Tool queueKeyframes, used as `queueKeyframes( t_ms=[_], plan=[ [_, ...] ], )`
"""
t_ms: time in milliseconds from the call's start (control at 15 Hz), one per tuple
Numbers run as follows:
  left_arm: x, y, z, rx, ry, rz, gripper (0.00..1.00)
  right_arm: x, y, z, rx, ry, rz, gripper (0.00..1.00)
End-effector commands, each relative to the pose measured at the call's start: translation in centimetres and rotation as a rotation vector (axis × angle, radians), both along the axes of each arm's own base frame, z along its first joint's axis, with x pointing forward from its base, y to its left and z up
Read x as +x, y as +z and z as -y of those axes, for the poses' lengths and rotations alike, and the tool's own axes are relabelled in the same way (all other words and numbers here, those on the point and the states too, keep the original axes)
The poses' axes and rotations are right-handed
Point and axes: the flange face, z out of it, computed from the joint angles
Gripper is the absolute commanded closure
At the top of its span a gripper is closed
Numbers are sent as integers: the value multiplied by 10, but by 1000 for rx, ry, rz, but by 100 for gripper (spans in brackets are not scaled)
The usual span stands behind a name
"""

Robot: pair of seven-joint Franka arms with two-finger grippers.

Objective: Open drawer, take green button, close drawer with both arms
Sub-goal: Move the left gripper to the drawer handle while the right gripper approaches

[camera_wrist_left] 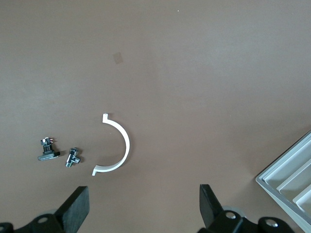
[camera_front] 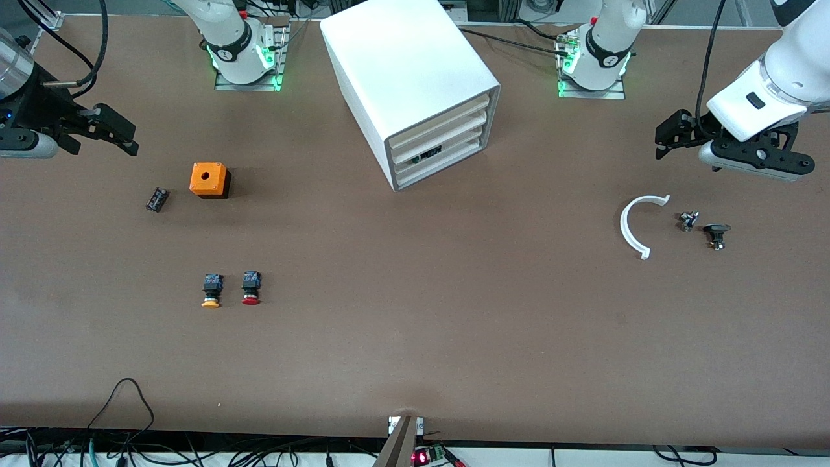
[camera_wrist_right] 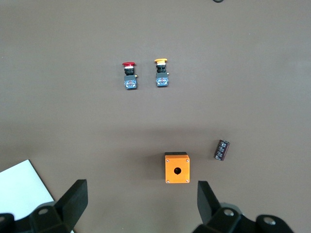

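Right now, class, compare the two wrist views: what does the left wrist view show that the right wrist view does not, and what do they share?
Only the left wrist view shows the white curved piece, two small metal-and-black parts beside it, and the open left gripper.

Only the right wrist view shows the red-capped button, the yellow-capped button, the orange box, a small dark component, and the open right gripper.

Both show the brown table and part of the white cabinet.
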Motion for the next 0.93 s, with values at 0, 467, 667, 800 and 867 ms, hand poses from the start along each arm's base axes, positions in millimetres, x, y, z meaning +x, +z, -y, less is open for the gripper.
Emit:
queueKeyframes(
  t_ms=[0,467,667,800,867],
  plan=[
    [4,5,1,-12,7,-9,0,3,3,7,0,-8,-5,0],
    [4,5,3,-14,6,-9,0,7,11,-10,-21,10,-11,0],
    [-1,1,3,-36,-4,-57,0,16,-13,-12,-8,5,-51,0],
    [-4,-8,3,-107,10,-126,0,21,-24,-13,-4,20,-61,0],
    [-7,-11,6,-115,6,-159,0,25,-30,-13,-4,20,-73,0]
  ],
)
